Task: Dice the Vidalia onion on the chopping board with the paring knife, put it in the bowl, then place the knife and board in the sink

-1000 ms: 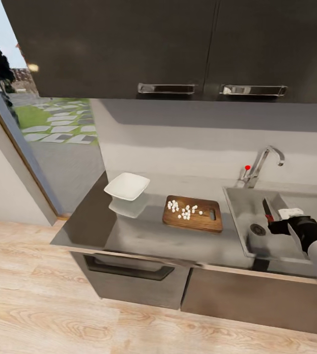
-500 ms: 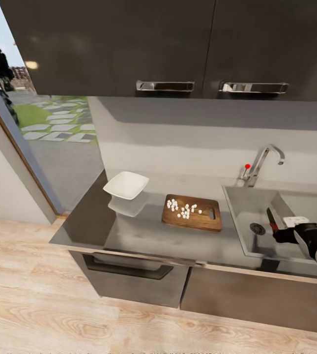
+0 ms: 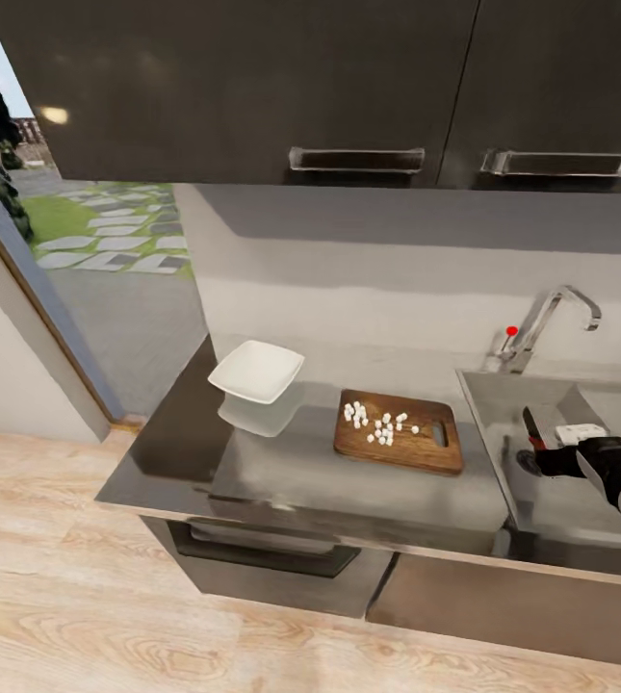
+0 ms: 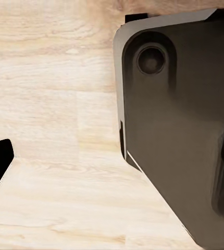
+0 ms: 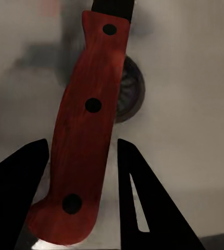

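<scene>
The diced onion [image 3: 379, 424] lies as small white cubes on the brown chopping board [image 3: 401, 452], which rests on the grey countertop [image 3: 281, 467]. Left of the board stands the white bowl [image 3: 257, 371], with nothing in it. At the right, my right gripper [image 3: 553, 460] hangs inside the sink [image 3: 503, 399], shut on the paring knife [image 3: 531, 424], dark blade pointing up and away. In the right wrist view the knife's red handle [image 5: 86, 135] sits between the black fingers [image 5: 143, 203], over the round drain [image 5: 130, 91]. My left gripper [image 4: 117, 143] stands open over the wooden floor.
The chrome tap [image 3: 551, 322] with its red knob [image 3: 511, 330] stands behind the sink. Dark wall cupboards [image 3: 349, 87] hang above the counter. A glass door [image 3: 69, 250] is at the left. The robot's dark base [image 4: 179, 120] fills part of the left wrist view.
The head camera has shifted, so the counter sits further right in the picture. My right gripper has sunk lower into the sink with the knife still held.
</scene>
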{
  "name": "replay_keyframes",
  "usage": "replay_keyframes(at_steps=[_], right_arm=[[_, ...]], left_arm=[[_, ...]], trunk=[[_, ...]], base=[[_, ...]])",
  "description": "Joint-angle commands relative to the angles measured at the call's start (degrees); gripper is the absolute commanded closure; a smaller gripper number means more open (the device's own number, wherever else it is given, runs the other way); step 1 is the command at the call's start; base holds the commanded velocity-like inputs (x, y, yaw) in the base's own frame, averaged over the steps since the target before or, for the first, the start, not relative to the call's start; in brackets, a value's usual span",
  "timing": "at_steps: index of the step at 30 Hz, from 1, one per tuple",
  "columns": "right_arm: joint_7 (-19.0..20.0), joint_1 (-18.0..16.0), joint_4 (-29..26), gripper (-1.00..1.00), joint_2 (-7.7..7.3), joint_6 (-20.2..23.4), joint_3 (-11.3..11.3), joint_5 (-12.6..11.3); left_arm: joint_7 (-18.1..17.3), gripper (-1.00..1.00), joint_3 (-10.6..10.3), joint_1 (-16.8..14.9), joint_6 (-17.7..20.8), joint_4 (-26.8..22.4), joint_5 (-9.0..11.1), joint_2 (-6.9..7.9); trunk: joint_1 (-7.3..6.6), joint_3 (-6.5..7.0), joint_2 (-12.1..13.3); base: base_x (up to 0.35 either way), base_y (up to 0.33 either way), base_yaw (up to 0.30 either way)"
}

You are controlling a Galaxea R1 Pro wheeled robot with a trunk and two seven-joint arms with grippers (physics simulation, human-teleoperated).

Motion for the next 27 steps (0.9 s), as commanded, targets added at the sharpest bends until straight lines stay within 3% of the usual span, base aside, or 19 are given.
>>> replay_keyframes(at_steps=[1, 27], right_arm=[[0.4, 0.0, -0.1, 1.00, 0.05, 0.3, -0.4, 0.6], [1.3, 0.0, 0.1, 1.00, -0.17, 0.4, -0.4, 0.5]], left_arm=[[0.0, -1.00, -0.5, -0.1, -0.4, 0.3, 0.6, -0.03], [0.0, -1.00, -0.6, -0.1, -0.4, 0.3, 0.6, -0.15]], trunk=[[0.06, -0.20, -0.1], [0.06, -2.53, -0.1]], base=[[0.256, 0.138, 0.000], [0.016, 0.007, 0.000]])
